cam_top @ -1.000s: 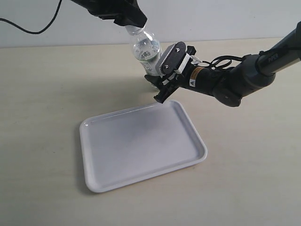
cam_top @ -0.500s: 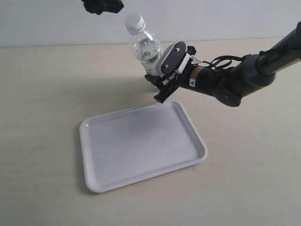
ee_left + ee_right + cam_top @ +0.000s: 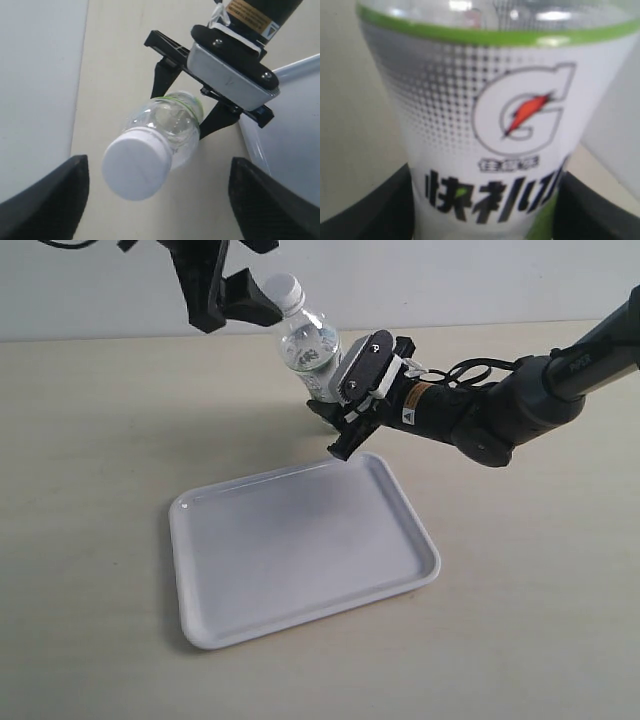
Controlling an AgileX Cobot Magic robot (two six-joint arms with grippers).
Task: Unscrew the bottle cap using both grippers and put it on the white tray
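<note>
Left gripper: jaws spread wide, one either side of the cap, touching nothing.
Cap: seated on the neck, facing the left wrist camera — not yet gripped.
Bottle: tilted, neck leaning toward the left arm.
Right gripper: jaws pinching the bottle across its label.
Tray: just beside the right gripper, nearer the camera.
Recommendation: line the left jaws up with the tilted neck, centre them on the ribbed side, close squarely — then twist while the right grip resists turning.
</note>
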